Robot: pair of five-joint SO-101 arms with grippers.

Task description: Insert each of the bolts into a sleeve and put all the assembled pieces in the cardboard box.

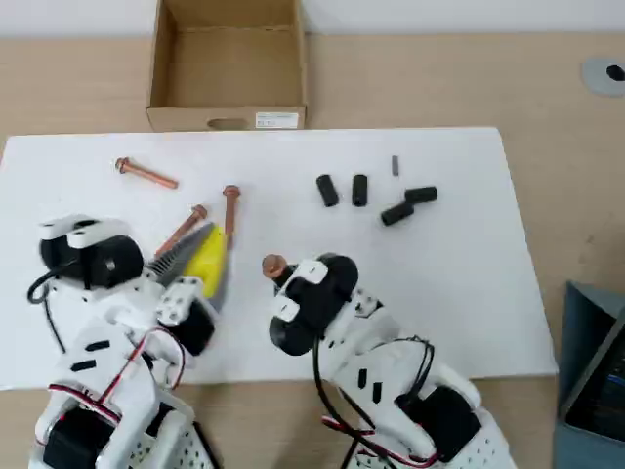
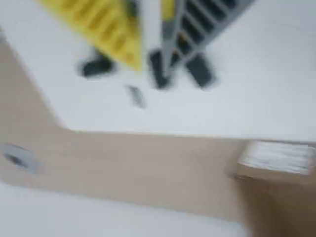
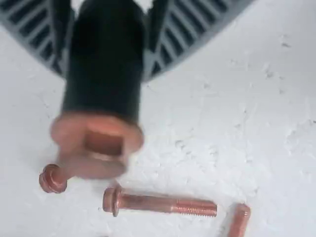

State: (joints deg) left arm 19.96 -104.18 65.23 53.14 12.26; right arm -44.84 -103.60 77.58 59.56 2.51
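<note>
Nearest the arms, the right claw [image 3: 106,47] is clenched on a black held sleeve [image 3: 103,84]. The copper head of a held bolt [image 3: 96,143] sticks out of that sleeve's free end. The piece is over the white sheet [image 1: 469,293] that covers the wooden surface [image 1: 566,195]; whether it touches the sheet I cannot tell.

Beside it is the left claw [image 1: 207,244], with one yellow finger and one grey. It looks released, the fingers slightly parted with nothing between them, pointing out over the sheet.

A loose bolt [image 1: 186,228] lies close along the grey finger. A second loose bolt [image 1: 230,207] lies just past the yellow tip, with its head away from the arms. A third loose bolt [image 1: 146,174] lies farther out, apart from the other two.

Across the sheet, on the right arm's side, four loose sleeves [image 1: 359,190] lie near one another. Two are side by side and two are close together a little to the right. A small grey pin [image 1: 395,165] lies just beyond them.

Farthest off is the cardboard box [image 1: 227,117], on the surface with its open side up and its near wall at the sheet's far edge
</note>
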